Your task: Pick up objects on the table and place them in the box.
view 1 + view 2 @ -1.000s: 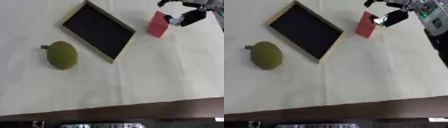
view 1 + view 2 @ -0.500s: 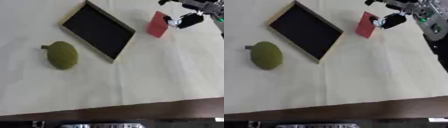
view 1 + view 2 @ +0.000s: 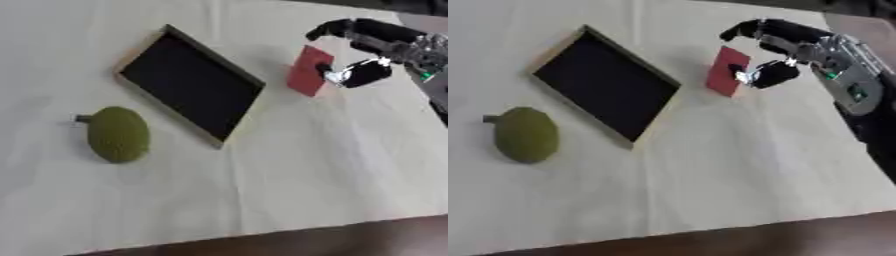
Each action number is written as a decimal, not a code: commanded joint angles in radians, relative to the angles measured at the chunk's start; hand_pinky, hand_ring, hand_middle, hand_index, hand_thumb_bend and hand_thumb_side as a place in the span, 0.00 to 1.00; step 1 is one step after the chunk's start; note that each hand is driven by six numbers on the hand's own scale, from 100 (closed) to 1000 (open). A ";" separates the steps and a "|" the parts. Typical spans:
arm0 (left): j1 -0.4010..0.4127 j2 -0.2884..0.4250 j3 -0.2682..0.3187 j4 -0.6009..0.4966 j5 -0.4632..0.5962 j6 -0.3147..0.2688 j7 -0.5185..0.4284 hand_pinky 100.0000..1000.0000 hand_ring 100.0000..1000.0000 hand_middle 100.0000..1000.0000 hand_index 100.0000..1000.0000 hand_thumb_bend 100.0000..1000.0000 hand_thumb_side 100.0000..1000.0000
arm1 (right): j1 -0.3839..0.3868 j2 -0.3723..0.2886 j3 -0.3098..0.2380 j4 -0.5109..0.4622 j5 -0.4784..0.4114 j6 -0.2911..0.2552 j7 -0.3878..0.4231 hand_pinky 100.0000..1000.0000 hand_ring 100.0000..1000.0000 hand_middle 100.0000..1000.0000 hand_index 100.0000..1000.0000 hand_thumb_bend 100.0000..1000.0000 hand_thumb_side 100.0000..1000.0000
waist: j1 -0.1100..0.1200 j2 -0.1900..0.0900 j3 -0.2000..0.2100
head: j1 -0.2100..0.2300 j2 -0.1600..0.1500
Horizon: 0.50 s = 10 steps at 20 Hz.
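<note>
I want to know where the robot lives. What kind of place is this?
Probably a practice table indoors, not a kitchen. A pale cloth covers it, with only a green fruit, a shallow dark box and a red block by the robot's right hand.

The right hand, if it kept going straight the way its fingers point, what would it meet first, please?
Most likely the red block: the right hand points left with the block between its fingers and thumb. Beyond lies the box.

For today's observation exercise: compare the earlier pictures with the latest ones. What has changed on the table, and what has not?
Very little. The right hand stays open at the red block, thumb at its near face, fingers over the top; the block has not left its spot. The box and the green fruit lie unmoved.
</note>
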State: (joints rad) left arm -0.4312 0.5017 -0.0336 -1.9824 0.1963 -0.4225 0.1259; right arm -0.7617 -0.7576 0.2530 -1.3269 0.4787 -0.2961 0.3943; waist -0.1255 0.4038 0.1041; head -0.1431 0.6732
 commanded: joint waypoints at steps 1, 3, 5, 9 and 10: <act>-0.006 0.022 0.009 -0.018 -0.005 -0.001 0.005 0.73 0.76 0.71 0.81 0.00 0.63 | 0.000 -0.033 -0.018 -0.038 0.001 0.017 -0.005 1.00 1.00 0.84 0.94 0.00 0.40 | 0.003 -0.017 -0.002 | -0.004 -0.014; -0.008 0.027 0.007 -0.018 -0.007 -0.002 0.003 0.73 0.76 0.71 0.81 0.00 0.63 | 0.007 -0.034 -0.018 -0.047 0.002 0.025 -0.008 1.00 1.00 0.84 0.94 0.00 0.39 | 0.003 -0.015 -0.004 | -0.002 -0.008; -0.010 0.030 0.006 -0.018 -0.007 -0.003 0.002 0.73 0.76 0.71 0.81 0.00 0.62 | 0.014 -0.033 -0.019 -0.051 0.006 0.032 -0.013 1.00 1.00 0.84 0.94 0.00 0.40 | 0.004 -0.015 -0.004 | -0.002 -0.003; -0.013 0.031 0.005 -0.018 -0.007 -0.005 0.001 0.73 0.76 0.71 0.81 0.00 0.62 | 0.022 -0.029 -0.016 -0.053 0.010 0.041 -0.014 1.00 1.00 0.84 0.94 0.00 0.44 | 0.006 -0.014 -0.004 | -0.001 0.005; -0.014 0.031 0.005 -0.018 -0.007 -0.005 0.001 0.73 0.76 0.71 0.81 0.00 0.62 | 0.022 -0.028 -0.016 -0.053 0.011 0.042 -0.013 1.00 1.00 0.84 0.94 0.00 0.45 | 0.006 -0.014 -0.004 | -0.001 0.005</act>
State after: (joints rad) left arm -0.4324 0.5076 -0.0341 -1.9824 0.1927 -0.4241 0.1262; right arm -0.7293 -0.7576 0.2502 -1.3612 0.4815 -0.2583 0.3826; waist -0.1259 0.4087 0.1026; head -0.1428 0.6766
